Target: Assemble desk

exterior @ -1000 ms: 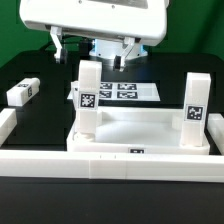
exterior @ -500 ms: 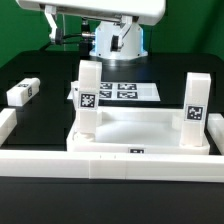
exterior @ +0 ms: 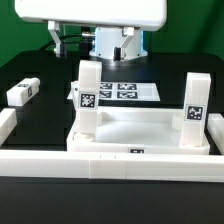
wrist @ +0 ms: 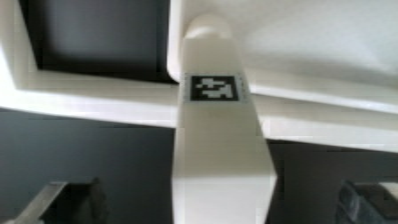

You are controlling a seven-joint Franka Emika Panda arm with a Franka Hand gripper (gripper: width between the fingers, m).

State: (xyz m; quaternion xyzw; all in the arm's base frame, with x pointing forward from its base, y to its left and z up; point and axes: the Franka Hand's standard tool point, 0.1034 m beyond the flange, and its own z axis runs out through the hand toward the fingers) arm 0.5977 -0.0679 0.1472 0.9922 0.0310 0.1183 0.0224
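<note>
Gaping wide, empty two-finger gripper [wrist: 215,205] over upright white plastic block leg [wrist: 221,115], near left corner of square white tabletop [exterior: 140,126].

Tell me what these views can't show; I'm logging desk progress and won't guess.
Hand: wrist view, edges crop its fingers; exterior view, visible under the arm's white housing.
Seating: tabletop rim hides the feet of the upright leg at the exterior view's left and the upright leg at its right.
Wrist view: blurred leg, one end off the picture.

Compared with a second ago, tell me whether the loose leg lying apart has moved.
No: the loose leg lies at the same gap from the marker board in the exterior view.
</note>
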